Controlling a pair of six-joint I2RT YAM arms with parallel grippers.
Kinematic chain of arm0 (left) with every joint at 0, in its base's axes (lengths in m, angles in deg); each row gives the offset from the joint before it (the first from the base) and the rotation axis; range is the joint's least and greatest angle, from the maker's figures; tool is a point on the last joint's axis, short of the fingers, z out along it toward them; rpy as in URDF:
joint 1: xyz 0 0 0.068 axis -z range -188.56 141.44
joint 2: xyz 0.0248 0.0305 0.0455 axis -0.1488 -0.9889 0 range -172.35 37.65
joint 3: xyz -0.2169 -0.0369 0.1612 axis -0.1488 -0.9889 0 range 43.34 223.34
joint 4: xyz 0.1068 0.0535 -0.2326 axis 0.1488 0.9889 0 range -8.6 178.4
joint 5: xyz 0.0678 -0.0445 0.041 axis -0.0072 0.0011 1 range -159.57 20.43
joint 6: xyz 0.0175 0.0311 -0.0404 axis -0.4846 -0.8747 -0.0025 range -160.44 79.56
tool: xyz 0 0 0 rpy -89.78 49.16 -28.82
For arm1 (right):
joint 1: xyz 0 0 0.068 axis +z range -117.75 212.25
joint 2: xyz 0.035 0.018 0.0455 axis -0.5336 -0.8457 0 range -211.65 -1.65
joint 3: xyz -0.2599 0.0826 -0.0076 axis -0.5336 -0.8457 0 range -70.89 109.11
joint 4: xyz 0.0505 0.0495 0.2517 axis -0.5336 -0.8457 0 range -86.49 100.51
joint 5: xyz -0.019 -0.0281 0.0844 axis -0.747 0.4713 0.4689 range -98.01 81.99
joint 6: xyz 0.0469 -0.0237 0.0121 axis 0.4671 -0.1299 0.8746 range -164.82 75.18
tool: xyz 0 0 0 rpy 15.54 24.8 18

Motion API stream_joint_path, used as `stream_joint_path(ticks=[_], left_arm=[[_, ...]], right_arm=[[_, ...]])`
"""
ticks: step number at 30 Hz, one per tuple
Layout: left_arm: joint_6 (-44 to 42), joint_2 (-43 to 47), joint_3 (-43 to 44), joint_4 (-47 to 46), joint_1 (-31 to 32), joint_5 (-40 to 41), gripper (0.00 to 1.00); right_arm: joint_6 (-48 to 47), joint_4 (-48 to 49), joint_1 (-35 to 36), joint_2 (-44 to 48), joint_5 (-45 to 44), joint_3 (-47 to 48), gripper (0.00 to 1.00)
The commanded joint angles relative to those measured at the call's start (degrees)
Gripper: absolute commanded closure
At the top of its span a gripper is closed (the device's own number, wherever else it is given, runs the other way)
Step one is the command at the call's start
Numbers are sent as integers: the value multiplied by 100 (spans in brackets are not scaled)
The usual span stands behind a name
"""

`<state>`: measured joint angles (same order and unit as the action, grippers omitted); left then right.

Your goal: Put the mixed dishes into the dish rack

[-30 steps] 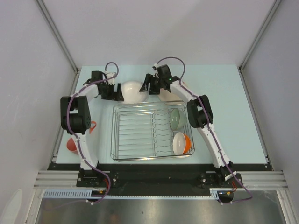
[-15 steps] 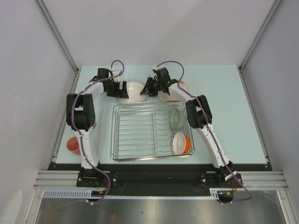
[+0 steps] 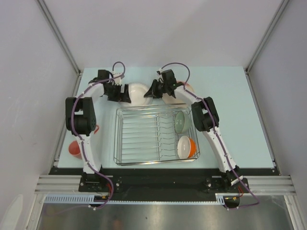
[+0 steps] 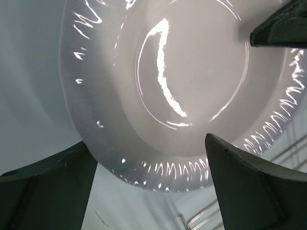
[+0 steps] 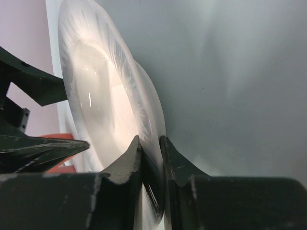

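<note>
Setting: a pale blue-green table (image 3: 240,120) is enclosed by plain white walls (image 3: 168,33).
Rack (image 3: 144,136): it is set at mid-table, just ahead of the arm bases.
Green bowl (image 3: 181,121): it is stood on edge among the tines at the rack's right side.
Orange bowl (image 3: 186,147): it is stood on edge in the rack's near right corner.
White bowl (image 3: 137,92) (image 4: 192,72) (image 5: 96,86): it is held tipped up on edge just beyond the rack's far rail, between the two grippers.
Right gripper (image 3: 149,91) (image 5: 149,143): its jaws are pinched on the white bowl's rim, one finger on each face.
Left gripper (image 3: 125,93) (image 4: 148,141): its jaws are spread wide, with the white bowl's edge framed between them. Contact cannot be judged.
Plate (image 3: 187,87): only a pink-and-cream sliver is seen on the table, behind the right arm.
Cup (image 3: 74,149): a reddish-pink vessel is seen at the table's left edge, partly hidden by the left arm.
</note>
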<state>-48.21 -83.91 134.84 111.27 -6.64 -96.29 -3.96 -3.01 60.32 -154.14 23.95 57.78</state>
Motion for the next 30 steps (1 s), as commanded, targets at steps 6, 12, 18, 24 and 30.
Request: stream_joint_path(ticks=[6,12,18,24,30], left_arm=[[-119,1335,45,1444,-420,-2101,4],[-14,1714,-739,1074,-393,-2109,4],[-5,2083,-1319,679,-367,-1802,3],[-67,1969,-1416,556,-332,-1363,3],[-102,1838,-1460,485,-350,-1099,3]], right_arm=[[-1430,-406,-39,772,-850,27,100],[-1844,-555,-460,1229,-990,-95,100],[-2503,-547,-672,2178,-1175,-490,100],[-3057,-459,-593,2987,-1324,-850,100],[-4532,-441,-102,3785,-2349,-1185,100]])
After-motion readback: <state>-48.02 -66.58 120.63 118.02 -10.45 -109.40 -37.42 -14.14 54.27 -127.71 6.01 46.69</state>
